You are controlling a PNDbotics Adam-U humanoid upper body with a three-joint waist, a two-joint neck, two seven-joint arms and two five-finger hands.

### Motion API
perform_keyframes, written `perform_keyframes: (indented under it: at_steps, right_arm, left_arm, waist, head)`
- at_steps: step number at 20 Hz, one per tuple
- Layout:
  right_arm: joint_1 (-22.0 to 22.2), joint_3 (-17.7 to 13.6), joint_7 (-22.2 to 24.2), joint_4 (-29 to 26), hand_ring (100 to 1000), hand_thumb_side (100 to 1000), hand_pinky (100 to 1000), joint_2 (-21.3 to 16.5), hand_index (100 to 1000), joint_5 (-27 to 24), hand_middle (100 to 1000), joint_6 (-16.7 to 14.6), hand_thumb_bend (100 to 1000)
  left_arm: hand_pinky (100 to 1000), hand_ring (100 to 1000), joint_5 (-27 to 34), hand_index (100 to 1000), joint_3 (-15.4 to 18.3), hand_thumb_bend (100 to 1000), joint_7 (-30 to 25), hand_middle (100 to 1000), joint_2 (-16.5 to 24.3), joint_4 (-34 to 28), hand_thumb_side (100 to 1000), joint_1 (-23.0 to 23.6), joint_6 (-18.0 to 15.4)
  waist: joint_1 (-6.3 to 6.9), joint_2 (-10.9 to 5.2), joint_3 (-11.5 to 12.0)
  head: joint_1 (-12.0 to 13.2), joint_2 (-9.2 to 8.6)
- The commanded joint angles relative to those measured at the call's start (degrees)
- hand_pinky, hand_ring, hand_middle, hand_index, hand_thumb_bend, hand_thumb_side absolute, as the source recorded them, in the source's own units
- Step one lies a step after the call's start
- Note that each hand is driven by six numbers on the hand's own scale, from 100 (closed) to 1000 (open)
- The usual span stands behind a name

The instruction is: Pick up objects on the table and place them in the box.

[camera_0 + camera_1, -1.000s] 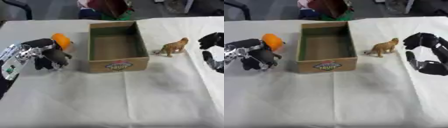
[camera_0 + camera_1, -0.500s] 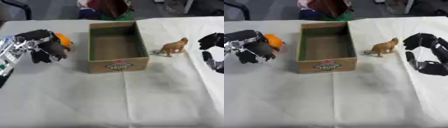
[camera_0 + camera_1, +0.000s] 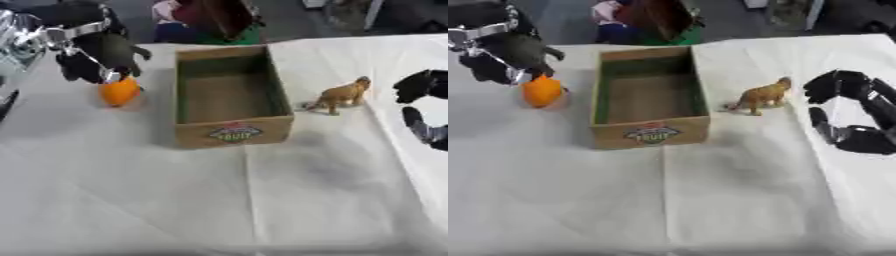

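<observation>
An open cardboard box with a fruit label stands mid-table, and nothing lies inside it. Left of it is an orange ball, right under the curled fingertips of my left hand, which do not hold it; the hand is raised at the upper left. A small brown toy animal stands just right of the box. My right hand hovers at the right edge with relaxed, curved fingers and holds nothing.
A white cloth covers the table, with wide bare room in front of the box. Dark red and green things sit beyond the far edge, behind the box.
My left hand has risen and moved toward the far left corner. The orange ball, earlier partly hidden behind its fingers, now shows below the fingertips. The right hand has stayed put.
</observation>
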Motion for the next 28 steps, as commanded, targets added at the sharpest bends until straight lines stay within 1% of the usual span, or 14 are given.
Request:
perform_keyframes:
  at_steps: [1, 2, 5, 8, 13, 16, 18, 19, 20, 21, 22, 25, 26, 28]
  right_arm:
    - [-1.6, 0.5, 1.0, -0.6, 650, 267, 651, -0.5, 724, -0.9, 718, -0.4, 100]
    - [-1.9, 0.8, 1.4, -0.6, 650, 276, 651, -0.3, 724, -0.9, 716, -0.5, 100]
    - [-2.4, 1.5, 2.3, -0.6, 650, 280, 652, 0.2, 724, -1.0, 714, -0.7, 100]
    - [-2.7, 2.0, 2.9, -0.5, 650, 281, 651, 0.7, 723, -1.0, 713, -0.9, 100]
    - [-2.7, 2.3, 3.7, -0.3, 649, 285, 651, 1.4, 722, -0.9, 710, -1.0, 100]
    - [-2.7, 2.5, 4.1, -0.3, 649, 285, 651, 1.7, 721, -0.8, 707, -1.0, 100]
    - [-2.6, 2.5, 4.2, -0.2, 649, 286, 651, 1.8, 720, -0.7, 706, -1.1, 100]
    - [-2.6, 2.5, 4.2, -0.2, 649, 286, 651, 1.8, 720, -0.7, 706, -1.1, 100]
    - [-2.6, 2.5, 4.2, -0.2, 649, 285, 651, 1.9, 720, -0.7, 705, -1.1, 100]
    - [-2.6, 2.5, 4.2, -0.2, 648, 286, 651, 1.9, 719, -0.7, 705, -1.1, 100]
    - [-2.6, 2.4, 4.1, -0.2, 648, 285, 650, 1.9, 719, -0.7, 705, -1.1, 100]
    - [-2.6, 2.4, 4.1, -0.1, 648, 284, 650, 1.9, 719, -0.6, 704, -1.1, 100]
    - [-2.6, 2.4, 4.1, -0.1, 648, 284, 650, 1.9, 719, -0.6, 704, -1.0, 100]
    - [-2.5, 2.3, 4.2, -0.1, 648, 284, 650, 1.9, 718, -0.6, 703, -1.0, 100]
  left_arm:
    - [614, 447, -3.5, 506, 0.5, 100, 1.8, 332, -3.2, 2.5, 252, -3.3, -2.1]
    - [617, 451, -4.7, 508, 0.5, 112, 2.6, 334, -4.6, 3.5, 198, -4.1, -2.9]
    - [623, 467, -8.7, 522, 0.7, 126, 5.3, 363, -8.5, 6.7, 195, -5.5, -4.9]
    - [627, 480, -11.9, 536, 1.3, 129, 8.3, 385, -11.8, 10.8, 195, -5.8, -6.6]
    - [641, 520, -16.0, 574, 1.8, 150, 13.1, 430, -15.7, 16.3, 195, -5.0, -8.7]
    - [646, 538, -18.3, 589, 2.2, 198, 15.5, 450, -17.4, 19.1, 194, -4.3, -9.9]
    - [654, 566, -19.6, 613, 2.1, 264, 16.9, 483, -18.2, 20.4, 205, -3.8, -10.5]
    - [660, 577, -20.2, 633, 2.1, 317, 17.3, 501, -18.4, 20.9, 218, -3.6, -10.8]
    - [668, 589, -21.0, 674, 1.9, 354, 17.3, 530, -18.5, 21.3, 229, -3.5, -11.1]
    - [673, 600, -21.8, 697, 1.7, 478, 17.0, 544, -18.6, 21.5, 205, -3.3, -11.4]
    - [678, 610, -22.4, 713, 1.6, 429, 16.5, 565, -18.7, 21.8, 249, -3.2, -11.7]
    - [698, 647, -23.0, 758, 1.5, 513, 14.1, 620, -18.6, 22.4, 275, -2.9, -12.4]
    - [717, 680, -23.0, 801, 1.6, 601, 13.0, 671, -18.4, 22.4, 297, -2.9, -12.4]
    - [728, 707, -22.4, 820, 2.2, 669, 11.3, 714, -17.7, 22.0, 318, -3.0, -12.2]
  waist:
    - [-0.21, -0.54, -0.8]
    - [-0.28, -0.42, -1.4]
    - [-0.48, -0.10, -2.7]
    - [-0.60, 0.24, -3.9]
    - [-0.71, 0.71, -5.2]
    - [-0.78, 0.94, -5.7]
    - [-0.85, 1.05, -5.9]
    - [-0.88, 1.08, -5.9]
    - [-0.88, 1.10, -6.0]
    - [-0.88, 1.12, -6.0]
    - [-0.87, 1.13, -6.0]
    - [-0.82, 1.15, -5.8]
    - [-0.79, 1.14, -5.8]
    - [-0.70, 1.06, -5.7]
  head:
    - [1.6, 0.28]
    - [2.0, 0.28]
    - [2.8, 0.28]
    - [3.5, 0.28]
    - [3.7, 0.28]
    - [3.8, 0.28]
    - [3.6, 0.28]
    - [3.6, 0.28]
    - [3.6, 0.28]
    - [3.6, 0.28]
    - [3.7, 0.28]
    - [3.7, 0.27]
    - [3.6, 0.27]
    - [3.6, 0.27]
